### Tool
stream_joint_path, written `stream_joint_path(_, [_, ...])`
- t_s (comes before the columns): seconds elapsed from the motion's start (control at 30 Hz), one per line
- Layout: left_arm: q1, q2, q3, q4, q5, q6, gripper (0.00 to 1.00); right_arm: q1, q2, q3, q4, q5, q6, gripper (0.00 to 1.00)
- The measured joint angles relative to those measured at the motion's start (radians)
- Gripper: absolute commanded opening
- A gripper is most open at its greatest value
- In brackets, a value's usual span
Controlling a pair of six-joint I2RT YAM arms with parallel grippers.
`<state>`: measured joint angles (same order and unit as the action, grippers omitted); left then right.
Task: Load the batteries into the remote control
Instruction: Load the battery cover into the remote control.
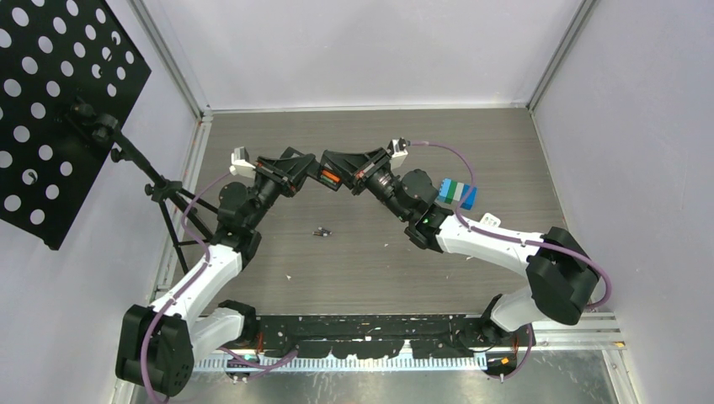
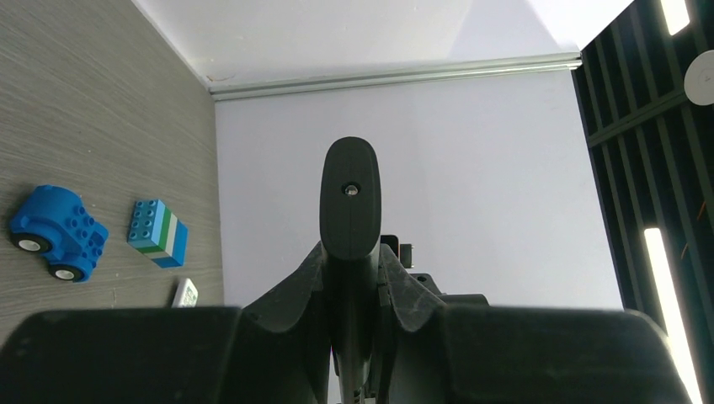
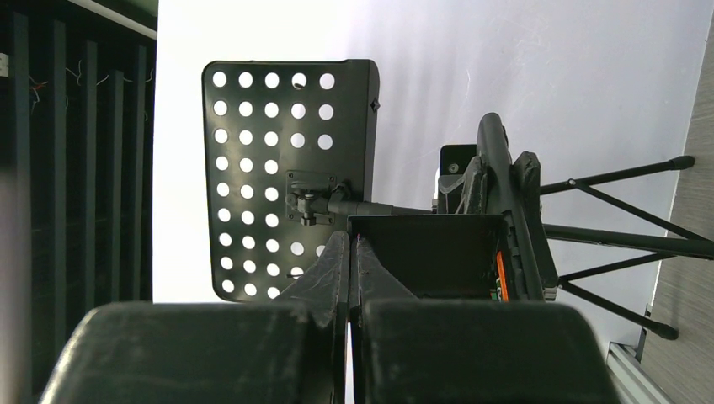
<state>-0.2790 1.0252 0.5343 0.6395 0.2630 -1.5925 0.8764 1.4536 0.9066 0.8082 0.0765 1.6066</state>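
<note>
Gripping the remote [image 2: 349, 194] up between both arms, above the table [image 1: 488, 143].
Left gripper [image 2: 351, 282] is pinching the remote edge-on, and the right gripper [image 3: 352, 248] has its fingers pressed together just beside it. The orange-red battery [image 3: 501, 276] sits in the remote, and the dark batteries [image 1: 322, 231] lie on the table below. The small white piece [image 2: 185, 292] has green print, way too tiny to read.
</note>
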Motion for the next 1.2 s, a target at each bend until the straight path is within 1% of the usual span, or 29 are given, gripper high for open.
stream_joint_path(0.27, [0.000,0.003,0.000,0.013,0.000,-0.017,0.00,0.002,0.002,0.000,0.019,0.005,0.001,0.00])
stream_joint_path(0.57, [0.000,0.015,0.000,0.023,0.000,-0.034,0.00,0.010,0.002,-0.028,0.082,0.027,0.022,0.00])
stream_joint_path(1.2, [0.001,0.031,-0.003,0.045,0.005,-0.068,0.00,0.010,0.023,-0.041,0.120,0.062,0.019,0.00])
